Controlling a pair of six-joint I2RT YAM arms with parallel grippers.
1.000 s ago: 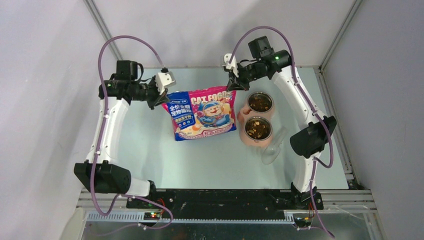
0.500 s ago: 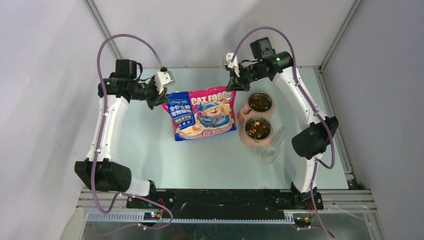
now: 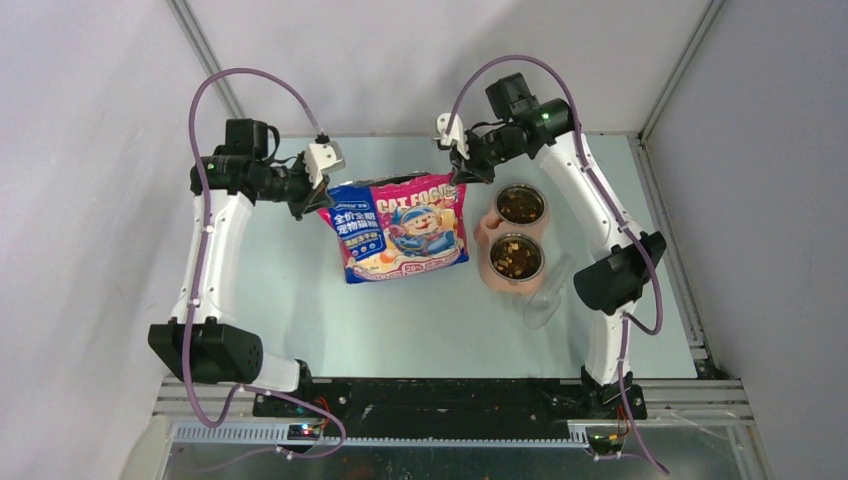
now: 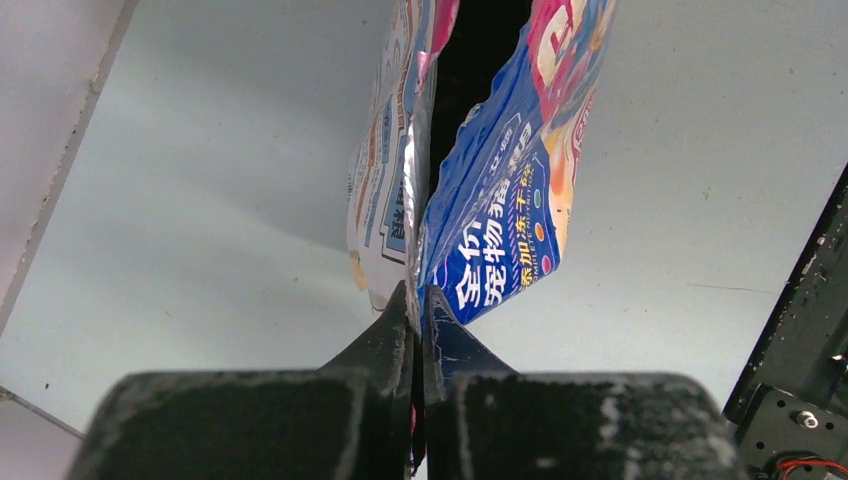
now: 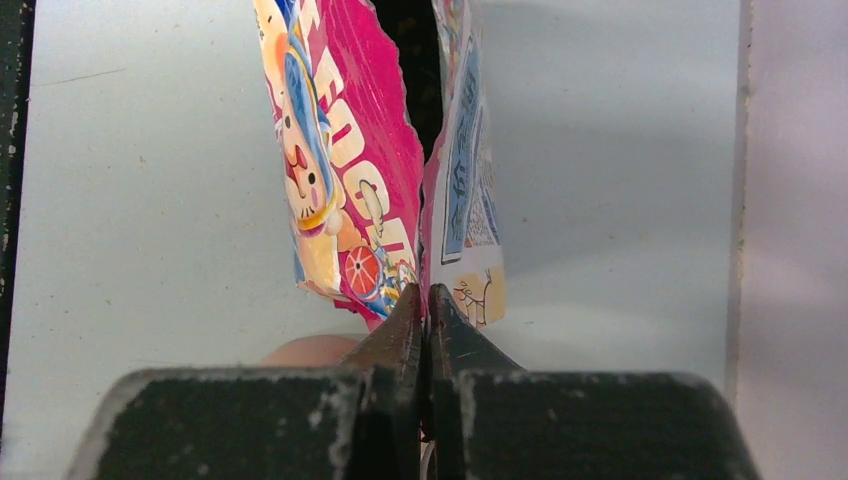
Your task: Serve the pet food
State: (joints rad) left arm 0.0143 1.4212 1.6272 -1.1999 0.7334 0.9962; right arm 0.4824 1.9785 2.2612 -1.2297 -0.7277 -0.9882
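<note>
Kibble (image 3: pixel 516 257) in two steel bowls (image 3: pixel 541 262) near right worktop (image 3: pixel 300 300) edge, just right of cat food bag (image 3: pixel 400 232) hung by top corners between clenched left jaws and right jaws; nearer right arm (image 3: pixel 590 200)

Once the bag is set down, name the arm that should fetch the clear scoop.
Right, likely: the scoop lies beside its arm, while bag and bowls separate it from the left gripper.

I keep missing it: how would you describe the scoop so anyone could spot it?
Go to the right side of the grey table, to the pink stand holding two bowls of brown pet food. The scoop lies just beside its near end; unlike its neighbours, it is clear plastic, almost see-through.
</note>
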